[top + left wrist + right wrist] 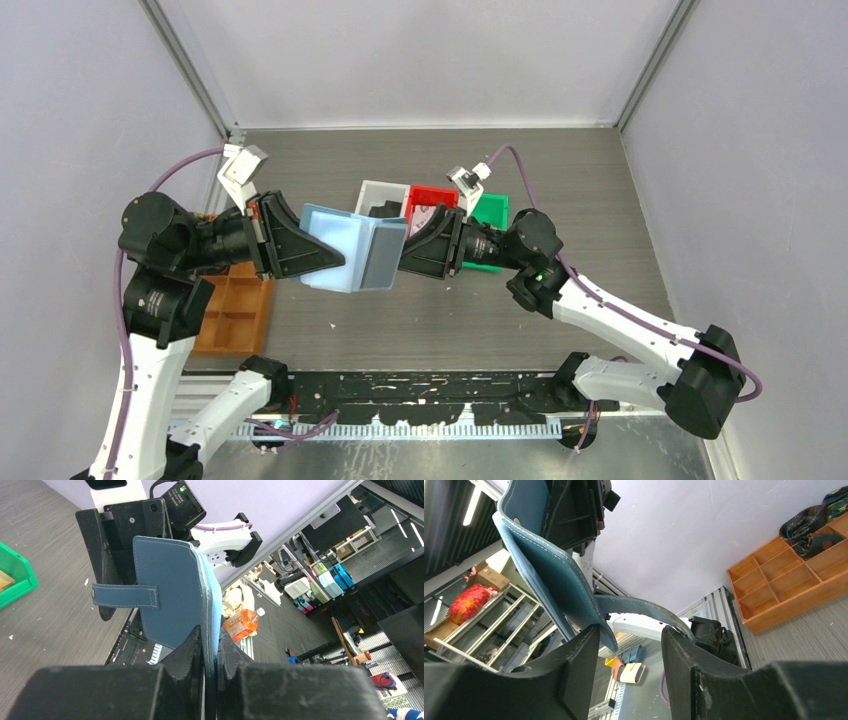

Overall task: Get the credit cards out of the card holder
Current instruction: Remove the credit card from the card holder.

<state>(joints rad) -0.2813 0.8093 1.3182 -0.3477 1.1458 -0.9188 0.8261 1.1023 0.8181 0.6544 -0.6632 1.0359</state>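
The card holder (pixel 345 238) hangs in the middle of the top view, folded open in a V, pale blue inside facing up. The left gripper (pixel 335 258) comes at it from the left of the frame and is clamped tight on the edge of 1 panel. In the left wrist view its 2 fingers (pixel 192 650) pinch that edge with no gap, and the dark blue outside and the tab (pixel 125 596) with its snap stand above them.

The right gripper (pixel 403 245) meets the other panel from the right of the frame. Its jaws stand part open. In the right wrist view the panel's lower corner lies against the finger (pixel 579 665) at lower left, and the tab curves across the gap. It is not pinched.

Below is a dark grey grained table (pixel 560 200) with pale lilac walls on 3 sides. A white bin (pixel 378 192), a red bin (pixel 432 196) and a green bin (pixel 492 210) sit in a row just behind the holder. An orange-brown tray (pixel 235 310) lies at centre left, under the left arm.

Both arms reach inward from the sides, wrists about level, grippers pointing at each other.
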